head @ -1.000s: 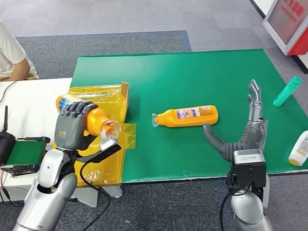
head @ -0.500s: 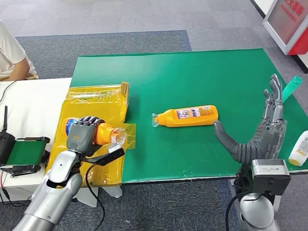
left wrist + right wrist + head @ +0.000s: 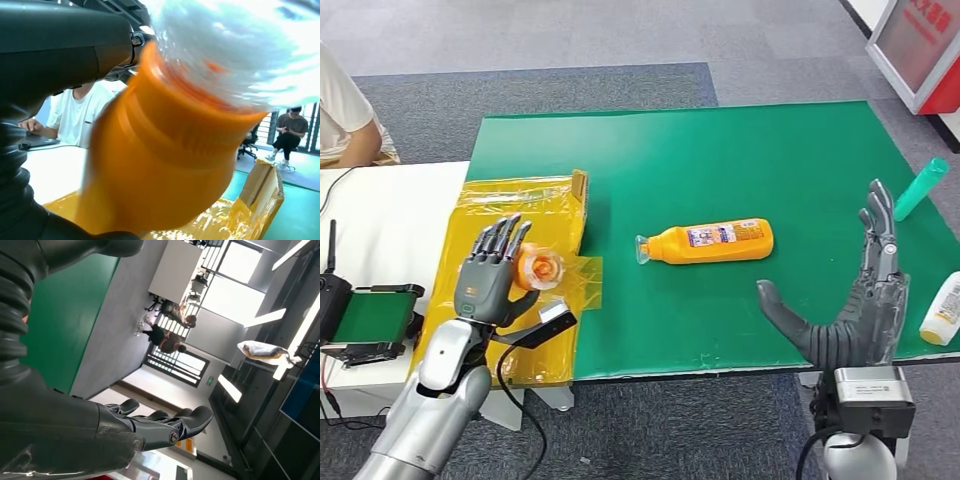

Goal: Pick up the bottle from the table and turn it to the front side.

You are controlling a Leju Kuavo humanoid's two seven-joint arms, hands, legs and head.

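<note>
One orange bottle (image 3: pixel 709 240) lies on its side on the green mat (image 3: pixel 697 150), clear cap pointing left. A second orange bottle (image 3: pixel 540 268) sits in the yellow plastic-lined box (image 3: pixel 524 200), its cap end turned toward me. My left hand (image 3: pixel 490 272) is right beside that bottle with fingers spread upward and not wrapped around it. In the left wrist view this bottle (image 3: pixel 162 160) is close and motion-blurred next to the left hand (image 3: pixel 56 55). My right hand (image 3: pixel 860 305) is open over the table's front edge, right of the lying bottle; the right hand (image 3: pixel 113 425) holds nothing.
A teal bottle (image 3: pixel 920 188) and a white bottle (image 3: pixel 943 310) lie at the mat's right edge. A device with a green screen (image 3: pixel 369 320) sits on the white table at left. A person (image 3: pixel 343 110) sits at the far left.
My left hand brought the orange bottle down into the yellow box and spread its fingers off it. My right hand drifted right, then slightly back, staying open.
</note>
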